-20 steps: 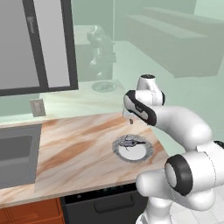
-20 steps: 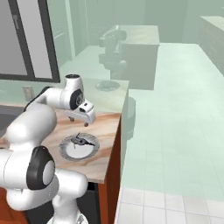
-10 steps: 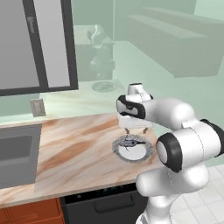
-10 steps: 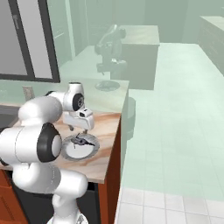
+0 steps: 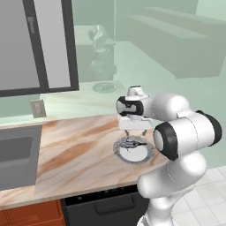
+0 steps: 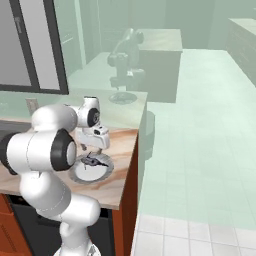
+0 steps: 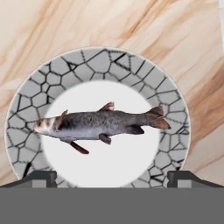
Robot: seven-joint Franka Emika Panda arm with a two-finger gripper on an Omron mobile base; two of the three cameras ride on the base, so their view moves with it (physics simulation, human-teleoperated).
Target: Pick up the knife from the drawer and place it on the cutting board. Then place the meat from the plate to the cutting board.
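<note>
Left base view – gripper: my gripper (image 5: pixel 133 131) hangs just above the plate (image 5: pixel 145 153), fingers pointing down, spread wide, holding nothing.
Left base view – meat: the meat (image 5: pixel 131 143) lies on the plate's white centre, on the marbled counter (image 5: pixel 79 154), right of the sink (image 5: pixel 15 154).
Right base view – gripper: my gripper (image 6: pixel 94 151) is over the plate (image 6: pixel 82 175), near the counter's (image 6: pixel 117 186) right end.
Right base view – meat: a small dark shape (image 6: pixel 93 161) under my fingers.
Hand view – meat: a grey fish (image 7: pixel 98 125) lying lengthwise across the white centre.
Hand view – plate: crackle-patterned grey rim (image 7: pixel 94 59).
Hand view – fingertips: one tip (image 7: pixel 37 177) at each side of the plate, fully apart, touching nothing.
</note>
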